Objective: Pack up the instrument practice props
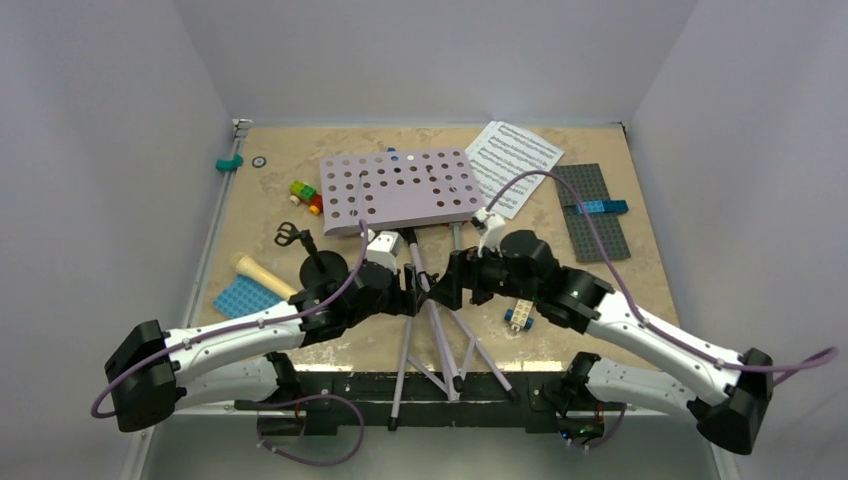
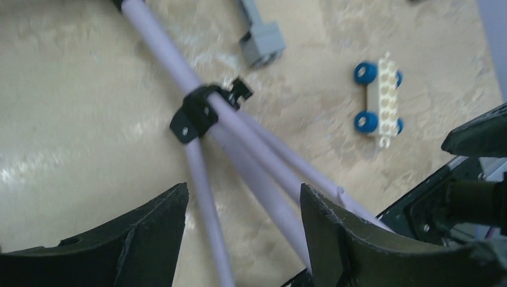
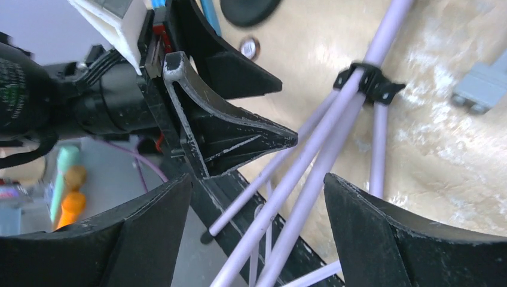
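Observation:
The lilac music stand lies flat: its perforated desk [image 1: 400, 190] at the back, its pole and tripod legs [image 1: 440, 340] running over the table's near edge. My left gripper [image 1: 414, 290] [image 2: 244, 197] and right gripper [image 1: 441, 288] [image 3: 257, 185] face each other across the legs. Both are open, with lilac legs [image 2: 209, 209] [image 3: 311, 179] lying below the fingertips and not gripped. A black collar [image 2: 196, 113] [image 3: 367, 81] joins the legs. The cream-yellow microphone [image 1: 262, 275] and the black round-base mic stand [image 1: 322, 270] lie to the left. White sheet-music pages [image 1: 512, 165] lie at the back right.
A white toy car with blue wheels [image 1: 519, 316] [image 2: 379, 98] sits right of the legs. A grey brick [image 2: 263, 45] lies by the pole. A blue studded plate [image 1: 245, 297] is front left, a grey plate [image 1: 592, 212] back right, coloured bricks [image 1: 306, 195] by the desk.

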Controlling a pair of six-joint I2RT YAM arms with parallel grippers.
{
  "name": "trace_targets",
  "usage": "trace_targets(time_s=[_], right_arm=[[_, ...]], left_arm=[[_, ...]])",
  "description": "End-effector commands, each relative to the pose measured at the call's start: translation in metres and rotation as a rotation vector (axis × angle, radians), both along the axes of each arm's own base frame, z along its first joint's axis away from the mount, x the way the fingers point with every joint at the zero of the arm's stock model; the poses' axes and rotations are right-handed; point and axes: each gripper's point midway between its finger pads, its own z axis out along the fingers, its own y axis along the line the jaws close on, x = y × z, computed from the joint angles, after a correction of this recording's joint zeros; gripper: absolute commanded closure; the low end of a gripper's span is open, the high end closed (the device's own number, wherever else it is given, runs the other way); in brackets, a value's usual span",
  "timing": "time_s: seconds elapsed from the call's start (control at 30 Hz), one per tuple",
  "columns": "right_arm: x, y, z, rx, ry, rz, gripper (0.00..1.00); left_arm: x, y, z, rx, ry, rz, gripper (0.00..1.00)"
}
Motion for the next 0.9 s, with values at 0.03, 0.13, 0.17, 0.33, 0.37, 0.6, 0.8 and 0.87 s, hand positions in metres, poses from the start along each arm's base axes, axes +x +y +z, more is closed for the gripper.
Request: trace_targets(time_s=[0.03,0.13,0.17,0.33,0.37,0.6,0.8,0.87], right_arm=[[-0.018,0.007,-0.040,-0.142,0.124,0.150,0.13],[-0.020,0.011,-0.052,-0.141,0.158,0.178,0.11],[-0.019,0.010,-0.057,-0.155,0.164,0.175,0.11],[-0.022,0.008,-0.075,-0.193,0.200,0.198,0.19],[-0.025,0.008,-0.078,-0.198,0.212,0.217,0.21],[-0.034,0.012,-0.096,-0.226,0.267,0.288,0.47],[-0.037,0.010,-0.113,-0.238,0.287,0.286,0.74],[-0.038,0.011,-0.119,-0.245,0.285,0.278,0.86]], left_arm=[[-0.030,0.004,-0.042,0.021,0.198,-0.027,0.28],[-0.035,0.006,-0.051,0.014,0.215,-0.030,0.27],[-0.035,0.006,-0.053,0.009,0.215,-0.032,0.27],[-0.040,0.007,-0.066,0.038,0.247,-0.042,0.30],[-0.042,0.008,-0.070,0.046,0.256,-0.048,0.32],[-0.052,0.001,-0.097,0.065,0.317,-0.102,0.48],[-0.051,-0.009,-0.111,0.065,0.321,-0.132,0.61],[-0.049,-0.012,-0.110,0.049,0.302,-0.140,0.79]])
